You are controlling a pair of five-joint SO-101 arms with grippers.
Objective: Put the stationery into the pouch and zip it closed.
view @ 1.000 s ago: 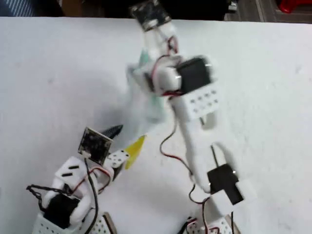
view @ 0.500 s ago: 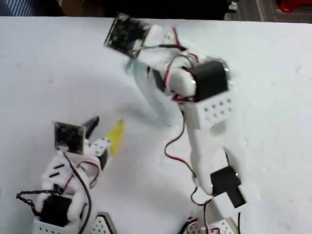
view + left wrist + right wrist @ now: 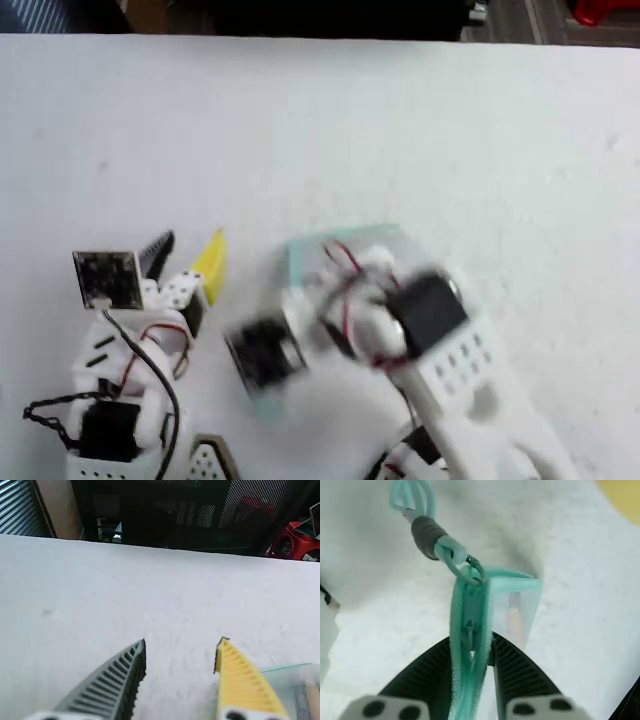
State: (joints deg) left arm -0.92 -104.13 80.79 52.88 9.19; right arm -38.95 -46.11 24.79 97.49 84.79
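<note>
The teal, see-through pouch hangs by its zipper edge, with my right gripper shut on it. Its zipper pull, a teal cord with a grey bead, dangles in the air past the fingertips. A pale orange shape shows through the pouch's clear side. In the high view the pouch is a blurred teal patch under the right arm, near the table's front middle. My left gripper stands open at the front left with nothing between its grey and yellow fingers, and the pouch's corner lies just beside the yellow finger.
The white table stretches bare across its far half. Dark room clutter and a red object stand beyond the far edge. The right arm's body covers the front right.
My right arm has swung from the table's far middle back toward the front, bringing the pouch with it. The left gripper has drifted left and stayed open.
</note>
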